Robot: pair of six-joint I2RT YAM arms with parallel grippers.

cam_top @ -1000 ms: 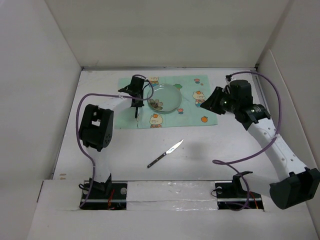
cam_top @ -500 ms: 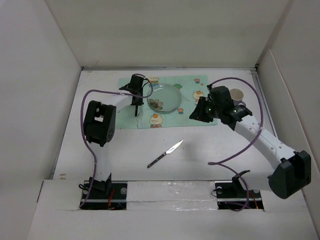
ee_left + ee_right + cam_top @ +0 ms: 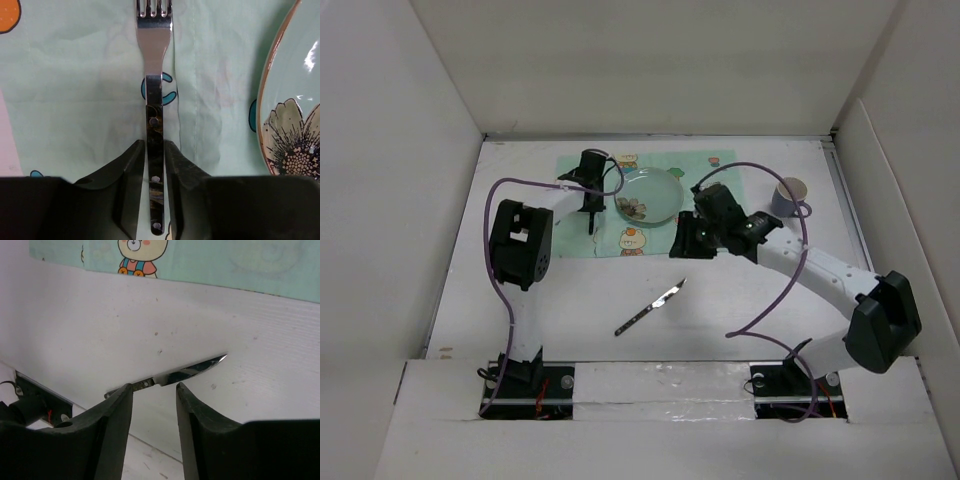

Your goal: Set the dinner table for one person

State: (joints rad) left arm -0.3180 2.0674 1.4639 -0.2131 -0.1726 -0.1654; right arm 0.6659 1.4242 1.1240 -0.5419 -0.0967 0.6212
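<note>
A fork (image 3: 155, 60) with a dark handle lies flat on the mint-green placemat (image 3: 75, 100), just left of the glass plate (image 3: 295, 100). My left gripper (image 3: 155, 145) straddles the handle with a thin gap on each side, so it is slightly open. In the top view, that gripper (image 3: 591, 210) is at the plate's (image 3: 648, 195) left edge. A knife (image 3: 650, 307) lies on the white dinner table (image 3: 770, 290), nearer than the placemat (image 3: 715, 170). My right gripper (image 3: 683, 243) hovers open above the knife (image 3: 175, 376), its fingertips (image 3: 127, 390) empty.
A grey mug (image 3: 788, 197) stands on the table right of the placemat. White walls close in the table on the left, back and right. The right arm's purple cable loops over the table's right half.
The right arm swung left and nearer, away from the mug, to above the knife, and its jaws widened. The left jaws eased apart around the fork handle.
</note>
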